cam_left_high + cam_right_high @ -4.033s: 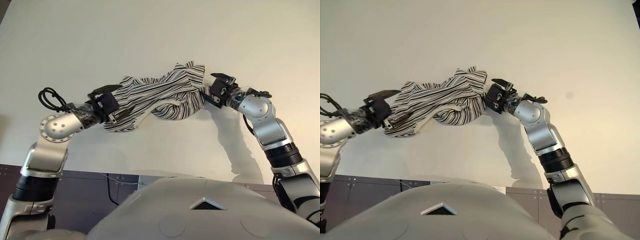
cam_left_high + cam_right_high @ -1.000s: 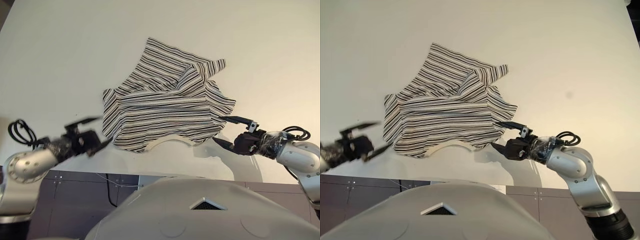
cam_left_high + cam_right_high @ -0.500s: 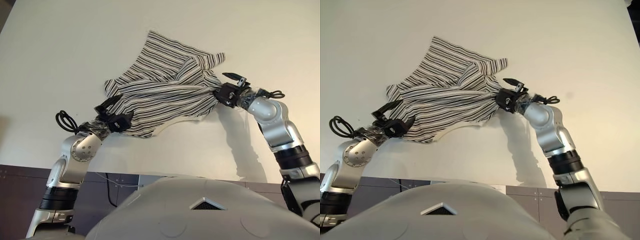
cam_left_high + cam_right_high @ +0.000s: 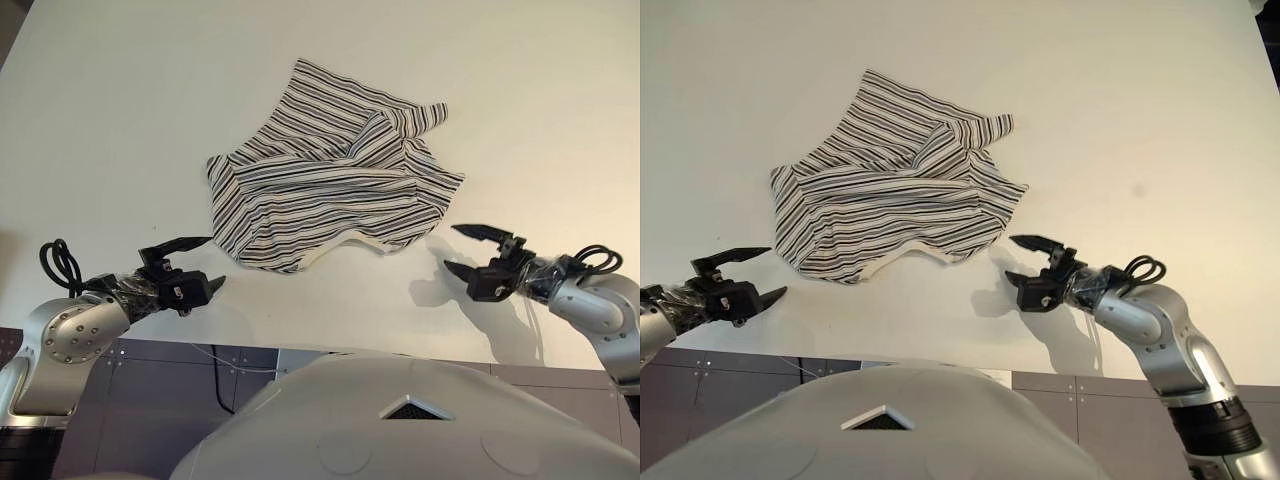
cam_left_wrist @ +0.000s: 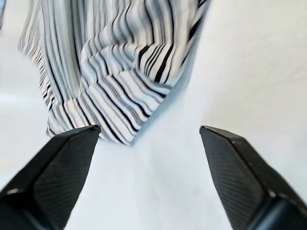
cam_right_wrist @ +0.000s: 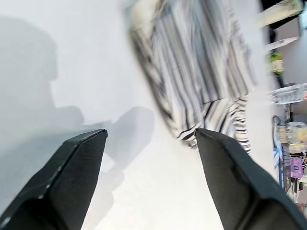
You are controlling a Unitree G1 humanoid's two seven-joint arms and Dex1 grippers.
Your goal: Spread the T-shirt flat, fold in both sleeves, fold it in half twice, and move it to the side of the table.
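The black-and-white striped T-shirt (image 4: 330,185) lies crumpled on the white table (image 4: 120,120), partly spread, with folds and a sleeve bunched at its far right. My left gripper (image 4: 208,262) hovers open near the table's front edge, just left of the shirt's near-left corner (image 5: 115,110). On the other side, my right gripper (image 4: 456,250) is open too, a little right of the shirt's near-right hem (image 6: 192,96). Neither gripper touches the cloth.
The white table's front edge (image 4: 330,345) runs just on the near side of the grippers, with dark panelling (image 4: 230,370) below it. Bare tabletop surrounds the shirt on all sides.
Both grippers have let go of the shirt's near corners and pulled back toward the front edge, open. The shirt has dropped onto the table.
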